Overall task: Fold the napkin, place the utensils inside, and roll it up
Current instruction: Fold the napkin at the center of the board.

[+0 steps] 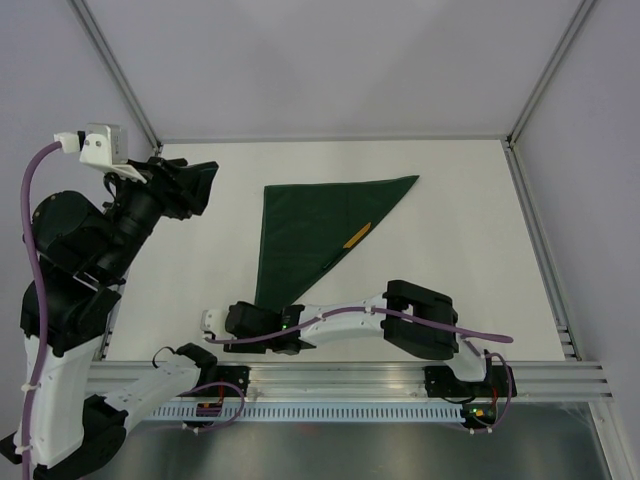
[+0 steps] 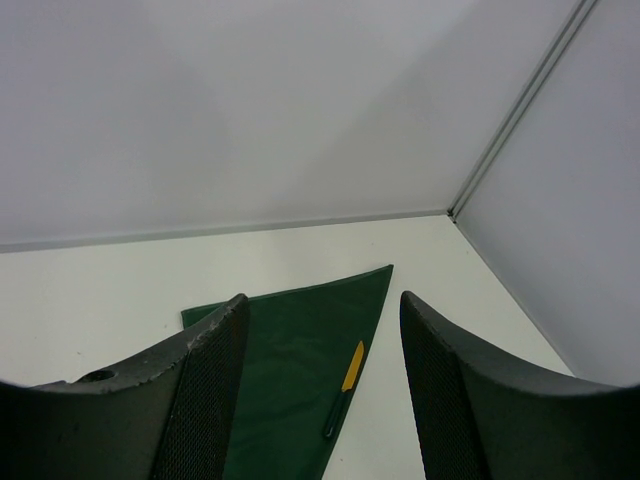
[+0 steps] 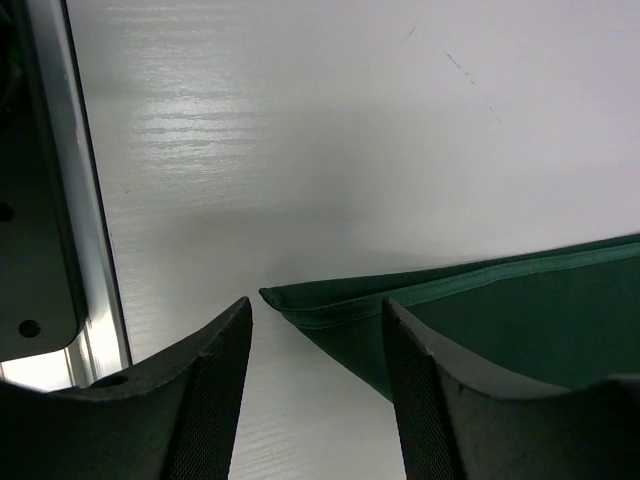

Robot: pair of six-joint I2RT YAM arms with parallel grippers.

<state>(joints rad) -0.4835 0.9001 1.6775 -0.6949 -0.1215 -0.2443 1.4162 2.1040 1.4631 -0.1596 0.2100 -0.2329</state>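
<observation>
The white worktop (image 1: 470,250) carries all items, and an aluminium rail (image 1: 350,375) runs along its near edge. The left arm (image 1: 70,270) stands at the left edge and is raised well above the surface. The right arm (image 1: 350,318) lies low, reaching from the near right corner leftward along the near edge. The napkin (image 1: 305,225) lies flat near the middle of the worktop, folded into a triangle. One short side runs from far to near on the left. The other short side runs parallel to the far edge. The long diagonal side descends from the far right point to the near point. The left gripper (image 2: 322,300) is released: its jaws are spread wide, it grasps nothing, and it sits high above the left edge, aimed across the worktop toward the napkin. The right gripper (image 3: 315,310) is also released. Its jaws stand apart on either side of the napkin's near point, close to the rail. The wrist view does not show whether either jaw touches the fabric. The utensil (image 1: 357,236), a thin orange-yellow stick, rests on top of the napkin just inside the diagonal side and parallel to it, toward the far right point. In the left wrist view a thin dark line continues from its near end; its nature cannot be determined.
</observation>
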